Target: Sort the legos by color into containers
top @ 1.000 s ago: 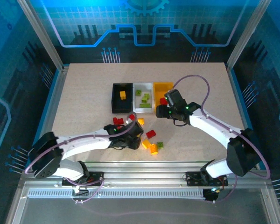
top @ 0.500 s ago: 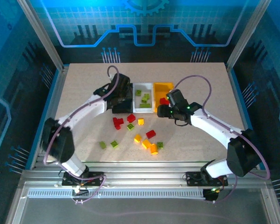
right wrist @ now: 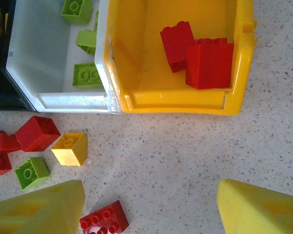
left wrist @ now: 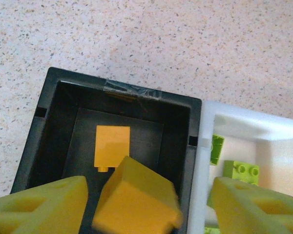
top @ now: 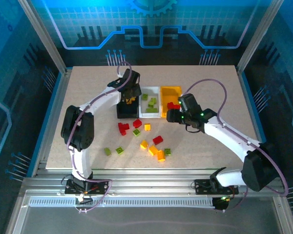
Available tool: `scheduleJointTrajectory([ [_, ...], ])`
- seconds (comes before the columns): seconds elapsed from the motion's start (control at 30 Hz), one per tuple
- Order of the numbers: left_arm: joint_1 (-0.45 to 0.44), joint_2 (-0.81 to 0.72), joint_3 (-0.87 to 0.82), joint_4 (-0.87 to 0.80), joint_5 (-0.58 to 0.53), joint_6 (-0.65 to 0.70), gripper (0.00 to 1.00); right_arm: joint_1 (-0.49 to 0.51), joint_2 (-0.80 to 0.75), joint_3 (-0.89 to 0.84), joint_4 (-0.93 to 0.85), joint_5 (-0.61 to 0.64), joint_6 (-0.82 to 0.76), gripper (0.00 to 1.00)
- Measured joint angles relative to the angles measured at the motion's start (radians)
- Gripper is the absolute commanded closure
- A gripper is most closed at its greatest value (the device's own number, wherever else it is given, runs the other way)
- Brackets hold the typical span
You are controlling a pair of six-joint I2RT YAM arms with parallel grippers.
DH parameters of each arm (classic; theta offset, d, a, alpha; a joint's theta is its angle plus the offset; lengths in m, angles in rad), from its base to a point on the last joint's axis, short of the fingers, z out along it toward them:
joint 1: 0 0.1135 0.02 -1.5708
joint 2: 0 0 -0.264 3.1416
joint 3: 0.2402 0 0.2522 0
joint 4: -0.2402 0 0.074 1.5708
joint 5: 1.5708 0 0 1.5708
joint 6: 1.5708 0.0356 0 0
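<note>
Littering the table [top: 88, 102]: loose legos [top: 157, 140] (three colours)

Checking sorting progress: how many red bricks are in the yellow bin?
2. One red brick sits mid-bin; the second red brick touches it, by the yellow bin's near wall. More may be hidden.

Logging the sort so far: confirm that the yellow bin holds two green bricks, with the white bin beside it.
No: the two bricks in the yellow bin are red, not green, as the right wrist view shows. The white bin is beside it.
</note>
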Motion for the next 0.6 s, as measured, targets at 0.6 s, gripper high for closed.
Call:
scheduleJointTrajectory([
  [0.6, -0.243, -0.422, -0.336, -0.009, 0.069, -0.003, 0.01, -0.011, -0.010, -0.035, -0.003, -0.006, 0.008, 0.26],
])
